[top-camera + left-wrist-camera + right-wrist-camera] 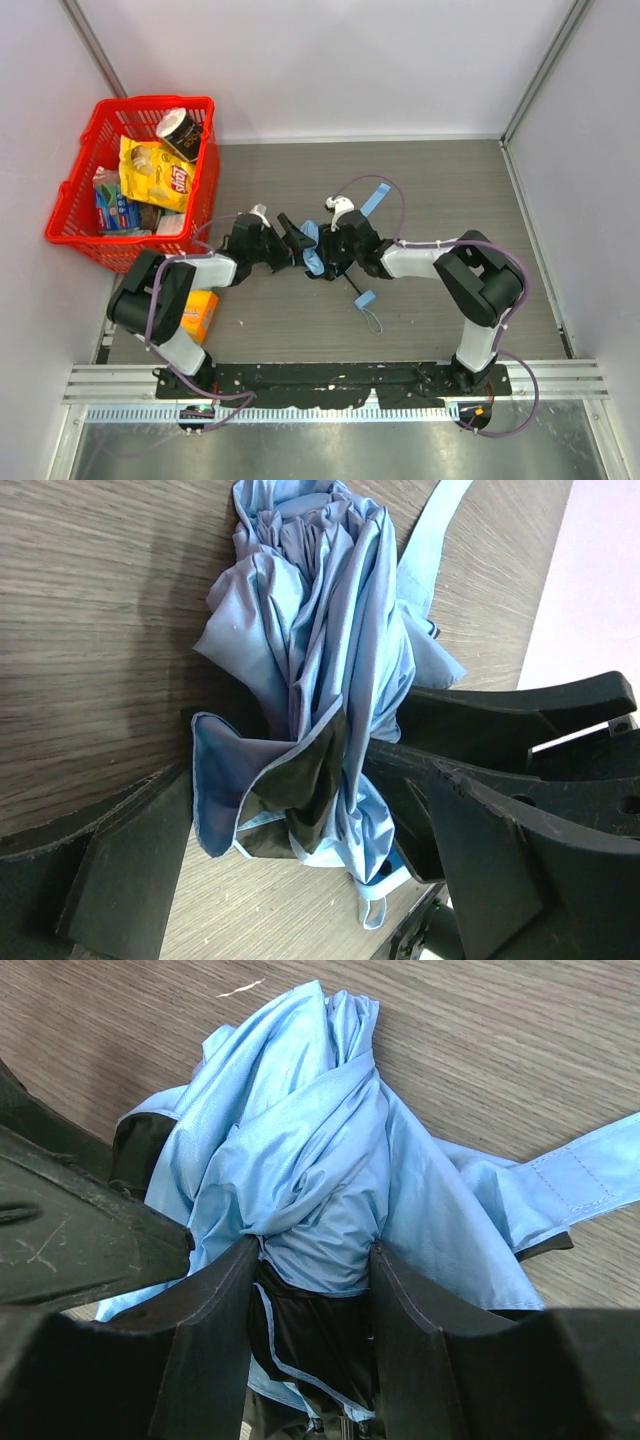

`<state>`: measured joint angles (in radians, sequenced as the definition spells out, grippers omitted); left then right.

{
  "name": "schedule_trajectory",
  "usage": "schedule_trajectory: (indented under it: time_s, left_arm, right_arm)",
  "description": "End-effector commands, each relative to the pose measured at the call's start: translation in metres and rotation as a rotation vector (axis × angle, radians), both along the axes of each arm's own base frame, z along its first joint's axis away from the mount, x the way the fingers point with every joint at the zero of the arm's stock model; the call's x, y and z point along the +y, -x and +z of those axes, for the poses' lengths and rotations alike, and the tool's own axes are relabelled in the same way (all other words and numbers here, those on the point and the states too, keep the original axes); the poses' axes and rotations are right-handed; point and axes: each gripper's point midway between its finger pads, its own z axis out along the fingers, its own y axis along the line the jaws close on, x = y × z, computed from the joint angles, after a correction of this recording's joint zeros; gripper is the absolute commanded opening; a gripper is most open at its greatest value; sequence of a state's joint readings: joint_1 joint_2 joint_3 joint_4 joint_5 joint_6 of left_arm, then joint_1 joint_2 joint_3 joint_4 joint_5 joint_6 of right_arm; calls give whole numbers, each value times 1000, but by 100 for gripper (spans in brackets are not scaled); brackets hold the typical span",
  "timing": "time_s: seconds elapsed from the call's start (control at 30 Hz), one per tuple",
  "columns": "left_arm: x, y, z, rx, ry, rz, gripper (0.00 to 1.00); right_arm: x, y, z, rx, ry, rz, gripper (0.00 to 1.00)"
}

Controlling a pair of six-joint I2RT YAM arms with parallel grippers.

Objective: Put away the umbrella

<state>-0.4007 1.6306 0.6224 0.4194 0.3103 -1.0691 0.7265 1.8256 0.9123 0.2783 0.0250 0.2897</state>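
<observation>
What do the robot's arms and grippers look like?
The left arm and right arm match. Each has bulky black joint housings joined by white links, with thin purple cables looping alongside. The left gripper and right gripper are matte black, each with two broad, flat, wedge-shaped fingers.

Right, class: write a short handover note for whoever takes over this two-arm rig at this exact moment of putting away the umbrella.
Left gripper: jaws wide open, either side of the light sky-blue fabric folding umbrella, not gripping.
Right gripper: jaws closed on the bunched canopy.
Umbrella: lies on the grey wood-grain table, between both arms; flat blue strap loose.
Done: canopy collapsed and gathered.
Left: probably tighten the folds, fasten the strap, stow it.
</observation>
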Motion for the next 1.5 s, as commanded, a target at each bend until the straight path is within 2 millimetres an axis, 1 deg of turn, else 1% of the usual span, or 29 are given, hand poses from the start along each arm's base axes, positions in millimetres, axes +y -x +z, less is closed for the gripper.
schedule_trajectory:
  time_s: [0.0, 0.03, 0.07, 0.17, 0.2, 0.23, 0.27, 0.33, 0.37, 0.4, 0.43, 0.47, 0.5, 0.53, 0.57, 0.6, 0.7, 0.77, 0.83, 0.93, 0.97, 1.1, 1.17, 1.27, 1.33, 1.4, 1.47]
  left_arm:
    - [16, 5, -23, 100, -106, -13, 100]
    - [16, 3, -26, 122, -112, -15, 100]
    - [14, -3, -25, 129, -107, -19, 100]
    - [10, -11, -26, 135, -82, -11, 99]
    - [11, -14, -27, 132, -90, 1, 100]
    - [12, -17, -29, 132, -96, 8, 100]
    - [11, -20, -29, 136, -96, 14, 100]
    - [8, -23, -35, 154, -98, 5, 100]
    - [6, -23, -41, 175, -100, -1, 100]
    - [5, -24, -46, 192, -102, -8, 100]
    - [4, -25, -50, 199, -106, -8, 100]
    - [4, -26, -53, 202, -116, -2, 100]
    - [5, -26, -58, 207, -130, 3, 100]
    - [5, -24, -62, 217, -138, 4, 100]
    - [5, -24, -65, 224, -147, 8, 100]
    - [7, -20, -70, 244, -170, 12, 100]
    - [17, -14, -76, 278, -269, 54, 100]
    - [26, -3, -82, 347, -347, 102, 100]
    - [22, 8, -81, 394, -359, 97, 100]
    - [31, 23, -82, 474, -398, 178, 100]
    - [33, 23, -81, 475, -398, 193, 100]
    - [27, 23, -79, 475, -339, 212, 100]
    - [19, 19, -80, 462, -297, 197, 100]
    - [4, 15, -83, 463, -250, 173, 100]
    - [0, 14, -93, 479, -253, 175, 99]
    - [-4, 15, -103, 511, -255, 183, 91]
    - [0, 19, -113, 525, -290, 214, 86]
  right_arm:
    - [-73, 82, -104, 352, 317, 65, 1]
    - [-72, 82, -103, 357, 308, 72, 1]
    - [-72, 82, -103, 370, 295, 75, 1]
    - [-73, 81, -102, 382, 277, 74, 1]
    - [-73, 81, -102, 394, 261, 74, 1]
    - [-71, 73, -99, 376, 233, 64, 1]
    - [-71, 73, -99, 389, 216, 67, 1]
    - [-70, 72, -97, 407, 187, 69, 1]
    - [-72, 70, -97, 417, 175, 67, 1]
    - [-69, 72, -96, 433, 157, 81, 1]
    - [-71, 70, -97, 447, 150, 78, 1]
    - [-68, 72, -96, 462, 131, 95, 1]
    - [-70, 68, -96, 467, 121, 91, 1]
    - [-71, 73, -97, 498, 119, 100, 1]
    - [-73, 71, -97, 507, 109, 96, 1]
    - [-72, 71, -96, 521, 93, 104, 1]
    - [-76, 69, -96, 549, 75, 101, 1]
    - [-77, 67, -96, 558, 68, 105, 1]
    - [-79, 65, -99, 572, 74, 100, 1]
    - [-79, 62, -99, 584, 71, 100, 1]
    - [-78, 61, -99, 588, 66, 100, 1]
    - [-82, 58, -102, 613, 62, 87, 1]
    - [-83, 57, -102, 616, 57, 85, 1]
    - [-83, 56, -102, 616, 53, 88, 1]
    - [-82, 56, -102, 618, 53, 88, 1]
    - [-82, 55, -102, 622, 53, 89, 1]
    - [-83, 54, -102, 620, 55, 91, 1]
